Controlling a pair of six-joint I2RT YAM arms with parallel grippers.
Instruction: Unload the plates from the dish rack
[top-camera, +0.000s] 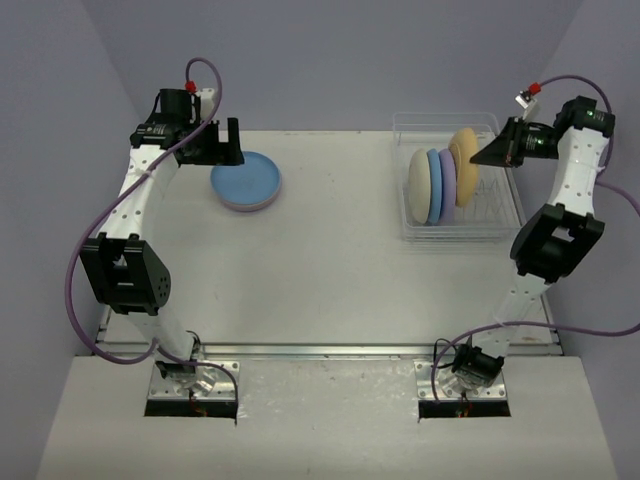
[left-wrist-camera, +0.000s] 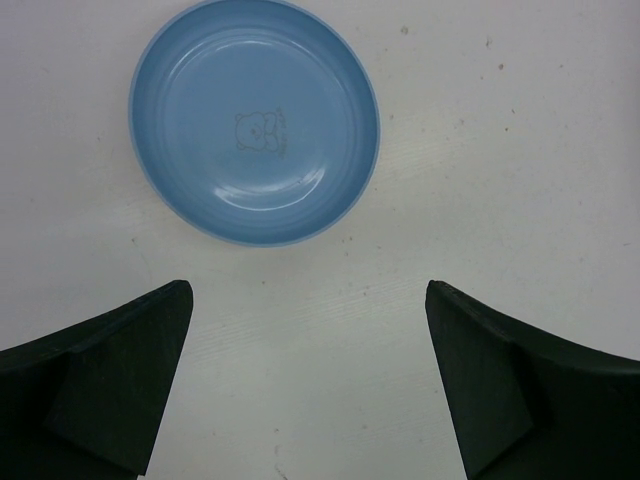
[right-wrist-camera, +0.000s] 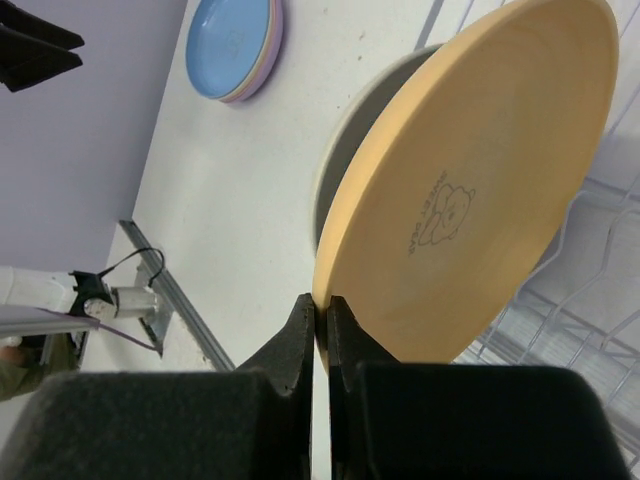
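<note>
Unloading in hand: right fingers (right-wrist-camera: 298, 345) clamp the yellow plate (right-wrist-camera: 480, 190) by its rim in the rack (top-camera: 490, 215); left fingers (left-wrist-camera: 110, 370) spread, empty. Next move likely needs a clean upward lift.

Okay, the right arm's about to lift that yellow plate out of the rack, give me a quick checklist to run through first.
1. Right end effector shut on the yellow plate at its rim: ok.
2. Yellow plate's lower edge free of the dish rack wires: cannot tell, that edge is hidden.
3. Gap between the yellow plate and the lavender plate next to it: cannot tell, they sit close together in the top view.
4. Left end effector open and well away from the rack: ok.
5. Unloaded blue plate lying flat and face up, ready to take another on top: ok.
</note>
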